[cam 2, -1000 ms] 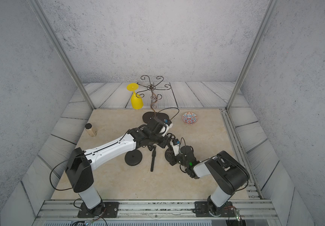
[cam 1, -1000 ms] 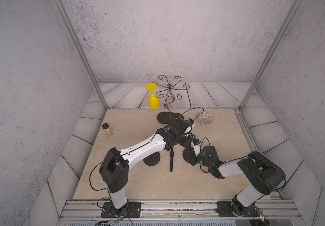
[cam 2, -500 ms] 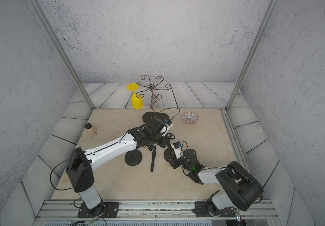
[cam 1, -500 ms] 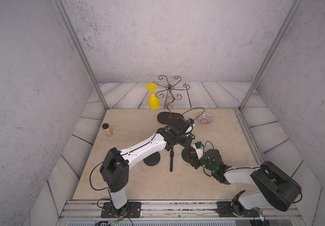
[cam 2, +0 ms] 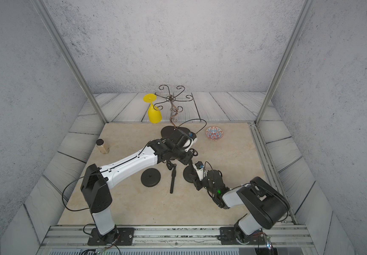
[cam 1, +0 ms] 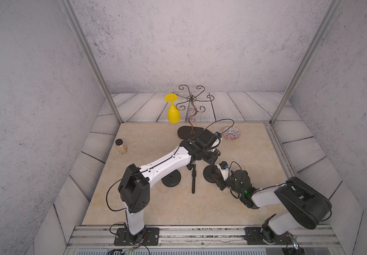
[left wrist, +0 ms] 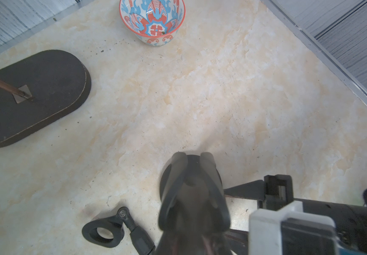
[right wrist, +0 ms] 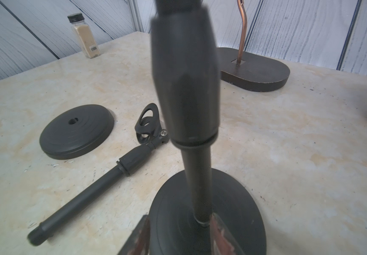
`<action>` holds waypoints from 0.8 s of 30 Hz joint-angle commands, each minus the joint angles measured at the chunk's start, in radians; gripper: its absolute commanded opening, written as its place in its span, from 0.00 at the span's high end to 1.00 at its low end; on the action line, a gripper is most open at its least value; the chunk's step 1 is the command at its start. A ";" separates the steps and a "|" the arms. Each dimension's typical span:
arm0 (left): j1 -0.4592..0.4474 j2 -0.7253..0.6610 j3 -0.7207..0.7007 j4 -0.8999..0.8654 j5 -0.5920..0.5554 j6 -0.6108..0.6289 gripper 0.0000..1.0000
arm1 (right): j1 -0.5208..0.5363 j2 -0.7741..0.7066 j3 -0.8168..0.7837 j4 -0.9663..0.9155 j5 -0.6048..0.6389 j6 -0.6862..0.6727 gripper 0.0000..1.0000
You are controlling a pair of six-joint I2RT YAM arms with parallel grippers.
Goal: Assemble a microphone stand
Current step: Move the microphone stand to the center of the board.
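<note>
The right gripper (right wrist: pixel 178 223) is the nearest and lowest item. Its fingers are parted and set astride the foot of the upright pole (right wrist: pixel 196 176), over the near edge of the round base (right wrist: pixel 240 205); no clamp is evident. The pole's long axis is vertical, seated at the base's centre, directly ahead between those fingers. The left gripper (cam 1: pixel 210 163) is closed on the pole's upper end from above. Judgement: the right arm is better placed to steady the base during tightening. Farther left, a spare pole (cam 1: pixel 193 179) lies flat beside a second base (cam 1: pixel 171 179).
</note>
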 commanded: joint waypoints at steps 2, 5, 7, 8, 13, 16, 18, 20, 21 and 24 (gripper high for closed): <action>0.016 0.044 0.020 -0.106 -0.010 0.033 0.85 | 0.001 0.128 0.016 0.279 0.050 -0.052 0.59; 0.016 0.056 0.038 -0.123 -0.010 0.044 0.85 | 0.000 0.189 0.020 0.364 0.075 -0.048 0.62; 0.016 0.069 0.051 -0.132 -0.011 0.050 0.85 | 0.000 0.207 0.035 0.369 0.066 -0.053 0.65; 0.016 0.075 0.058 -0.137 -0.009 0.052 0.85 | -0.002 0.212 0.042 0.365 0.053 -0.053 0.66; 0.015 0.103 0.095 -0.153 0.004 0.053 0.85 | -0.008 0.207 0.050 0.369 0.028 -0.045 0.69; 0.013 0.111 0.099 -0.152 0.012 0.054 0.85 | -0.015 0.197 0.047 0.367 0.010 -0.041 0.72; 0.011 0.117 0.100 -0.154 0.013 0.053 0.85 | -0.018 0.198 0.043 0.366 0.006 -0.038 0.75; 0.007 0.119 0.099 -0.152 0.012 0.050 0.85 | -0.020 0.201 0.037 0.369 0.010 -0.036 0.78; 0.003 0.119 0.098 -0.150 0.010 0.051 0.85 | -0.020 0.201 0.032 0.369 0.012 -0.034 0.80; -0.016 0.117 0.091 -0.140 0.003 0.044 0.85 | -0.020 0.201 0.021 0.369 0.017 -0.024 0.83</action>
